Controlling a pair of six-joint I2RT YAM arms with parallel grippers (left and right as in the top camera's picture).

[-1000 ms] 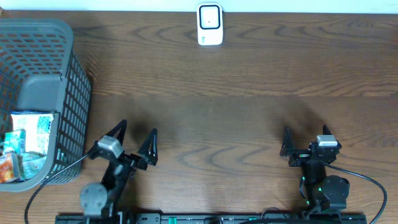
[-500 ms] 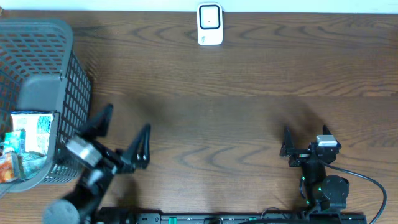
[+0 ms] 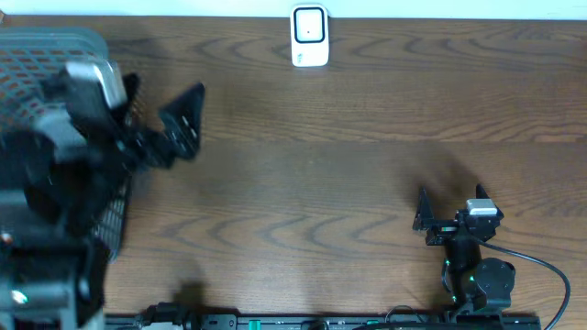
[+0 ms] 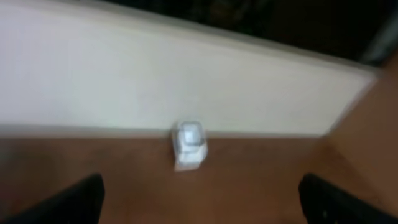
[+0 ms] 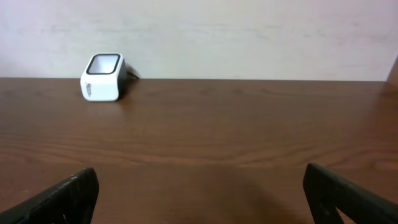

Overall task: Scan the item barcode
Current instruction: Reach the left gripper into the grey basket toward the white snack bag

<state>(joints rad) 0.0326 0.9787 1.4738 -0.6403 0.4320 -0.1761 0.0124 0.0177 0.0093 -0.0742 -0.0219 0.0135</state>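
The white barcode scanner (image 3: pixel 310 37) stands at the back middle of the wooden table; it also shows in the right wrist view as the scanner (image 5: pixel 103 77) and, blurred, in the left wrist view as the scanner (image 4: pixel 188 144). My left gripper (image 3: pixel 158 115) is raised, blurred, at the right edge of the grey basket (image 3: pixel 50 48), jaws open and empty. The left gripper (image 4: pixel 202 208) points toward the scanner. My right gripper (image 3: pixel 449 203) rests low at the front right, open and empty, with only bare table between the right gripper's (image 5: pixel 202 199) fingers. The item is hidden behind the left arm.
The grey mesh basket fills the left end of the table, mostly covered by the left arm. A pale wall (image 5: pixel 249 31) runs along the back edge behind the scanner. A black cable (image 3: pixel 541 275) trails from the right arm's base.
The left arm has lifted from the front of the table and swung back and left over the basket, jaws still open. The right arm has not moved.
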